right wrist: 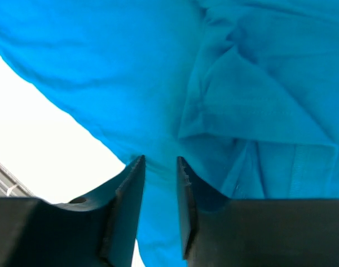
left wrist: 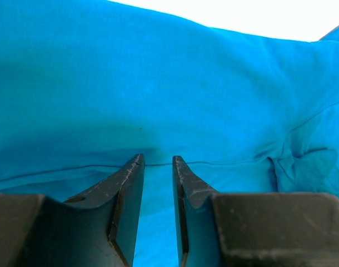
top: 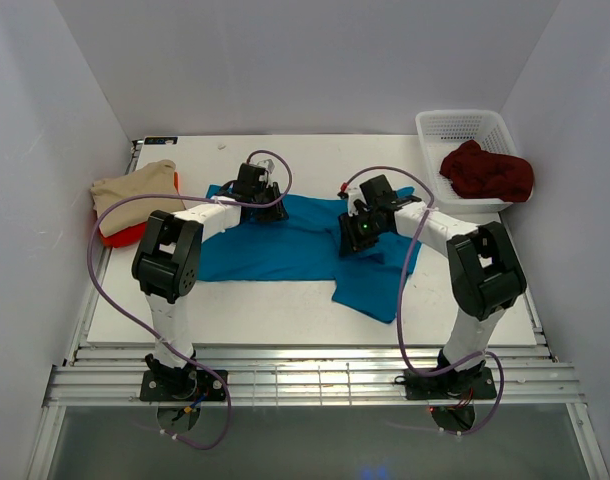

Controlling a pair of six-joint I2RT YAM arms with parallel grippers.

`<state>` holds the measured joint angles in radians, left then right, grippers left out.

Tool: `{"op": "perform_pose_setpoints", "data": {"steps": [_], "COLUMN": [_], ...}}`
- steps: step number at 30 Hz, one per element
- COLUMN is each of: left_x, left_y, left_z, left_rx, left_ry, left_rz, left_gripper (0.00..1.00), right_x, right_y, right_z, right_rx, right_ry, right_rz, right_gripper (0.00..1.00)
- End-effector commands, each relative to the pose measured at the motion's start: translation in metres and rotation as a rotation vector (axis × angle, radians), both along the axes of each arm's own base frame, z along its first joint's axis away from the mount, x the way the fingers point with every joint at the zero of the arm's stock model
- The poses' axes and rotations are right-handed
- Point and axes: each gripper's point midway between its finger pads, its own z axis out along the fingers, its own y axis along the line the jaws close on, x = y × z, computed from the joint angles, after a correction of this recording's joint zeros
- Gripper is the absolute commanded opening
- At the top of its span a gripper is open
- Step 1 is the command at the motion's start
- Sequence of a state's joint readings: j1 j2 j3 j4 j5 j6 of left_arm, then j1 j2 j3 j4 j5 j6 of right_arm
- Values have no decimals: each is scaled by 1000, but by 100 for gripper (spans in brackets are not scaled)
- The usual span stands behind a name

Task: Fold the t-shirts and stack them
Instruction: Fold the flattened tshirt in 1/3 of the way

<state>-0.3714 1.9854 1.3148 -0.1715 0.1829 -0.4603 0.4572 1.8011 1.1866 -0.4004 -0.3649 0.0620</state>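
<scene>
From above, the teal t-shirt [top: 285, 250] was seen spread on the table [top: 235, 312], long axis left to right, with the left gripper [top: 256, 197] set on its far edge and the right gripper [top: 365, 232] near its right end. In the left wrist view, the jaws were partly open over the shirt; in the right, they were likewise partly open over cloth.

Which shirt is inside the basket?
The dark maroon t-shirt, crumpled in the white basket. The teal t-shirt lies on the table; the beige t-shirt and red t-shirt sit far left.
</scene>
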Motion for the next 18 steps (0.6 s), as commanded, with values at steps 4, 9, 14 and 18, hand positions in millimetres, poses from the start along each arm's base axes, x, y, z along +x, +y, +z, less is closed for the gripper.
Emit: {"op": "perform_pose_setpoints", "data": {"steps": [4,9,14,18], "left_x": [12,25,45,54], "left_y": [-3,22,78,113], "left_z": [31,40,48,43], "left_rx": [-17,77,109,118], "left_ry": [-79,-132,-113,-98], "left_rz": [-1,108,257,319], "left_gripper": [38,37,28,14], "right_x": [33,76,112,143], "right_y": [-4,-36,-58,-68], "right_z": [75,82,66,56], "right_rx": [-5,-144,-193,-224], "right_ry": [-217,-318,-324,-325], "right_rz": [-43,-231,-344,-392], "right_gripper": [42,31,8,8]}}
